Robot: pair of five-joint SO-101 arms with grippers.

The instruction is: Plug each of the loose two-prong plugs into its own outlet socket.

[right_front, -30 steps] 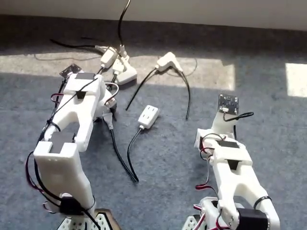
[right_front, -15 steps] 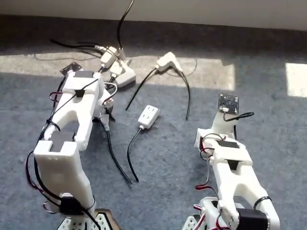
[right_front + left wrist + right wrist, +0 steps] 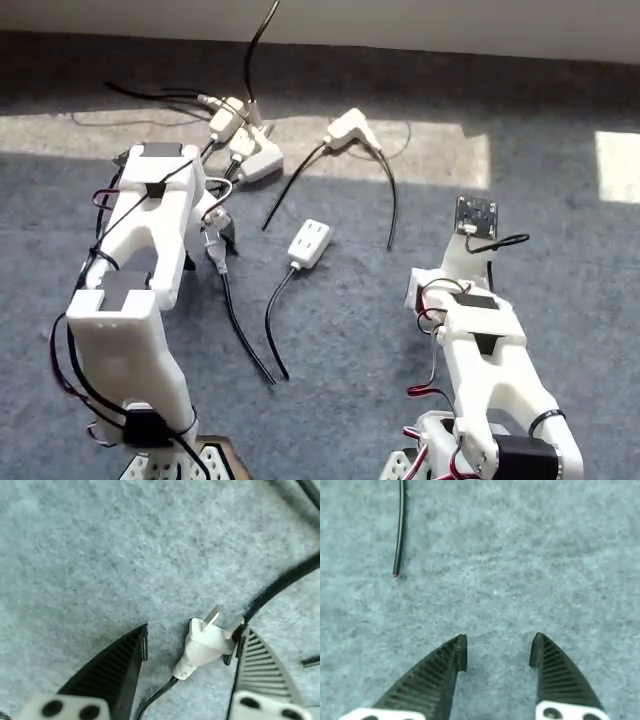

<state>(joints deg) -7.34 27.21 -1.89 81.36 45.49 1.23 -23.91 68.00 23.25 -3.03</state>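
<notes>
A grey carpet (image 3: 360, 330) is spread under everything, with a sunlit band lying across its far part. Two white jointed arms are mounted at the near edge: the left arm (image 3: 140, 250) is stretched far and bent down over the carpet, and the right arm (image 3: 485, 350) is held low at the right, well apart from all the cords.

A white block-shaped outlet cluster (image 3: 255, 155) is seen at the far left with cords gathered at it. A white angled plug (image 3: 348, 128) on a black cord is laid to its right. A white multi-socket outlet block (image 3: 310, 243) on its own black cord is placed at the middle.

The white two-prong plug (image 3: 205, 642) is found flat on the carpet, just left of that block, its black cord (image 3: 245, 340) trailing toward the near side. The left claw (image 3: 192, 632) is spread apart around it; one finger (image 3: 260, 665) is touched by the plug's side, the other is kept clear.

The right claw (image 3: 497, 650) is held apart over bare carpet, and the end of a thin black wire (image 3: 399, 530) is seen beyond it.
</notes>
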